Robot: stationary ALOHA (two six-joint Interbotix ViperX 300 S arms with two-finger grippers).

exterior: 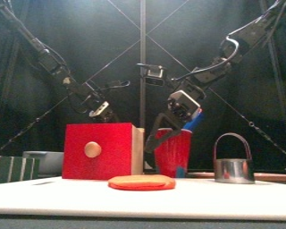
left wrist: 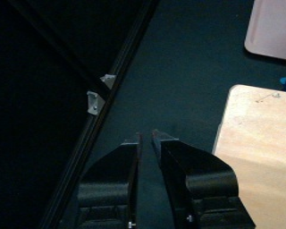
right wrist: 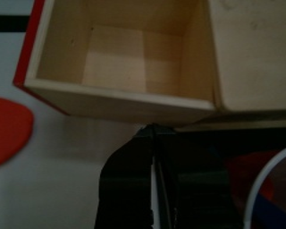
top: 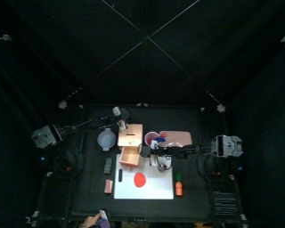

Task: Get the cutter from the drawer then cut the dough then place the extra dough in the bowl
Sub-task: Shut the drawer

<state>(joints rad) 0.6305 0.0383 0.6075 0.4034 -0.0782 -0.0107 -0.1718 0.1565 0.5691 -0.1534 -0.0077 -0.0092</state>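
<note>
Right hand (right wrist: 150,131) hovers closed beside the open drawer (right wrist: 115,70), seemingly empty.

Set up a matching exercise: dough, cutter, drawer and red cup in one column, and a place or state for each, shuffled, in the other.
Column one
1. dough
2. cutter
3. drawer
4. red cup

Column two
A. holds a blue knife
B. pulled open, nothing inside
C. lies flat on the white board
D. stands upright, wire handle up

Pairs: 1-C, 2-D, 3-B, 4-A
</note>
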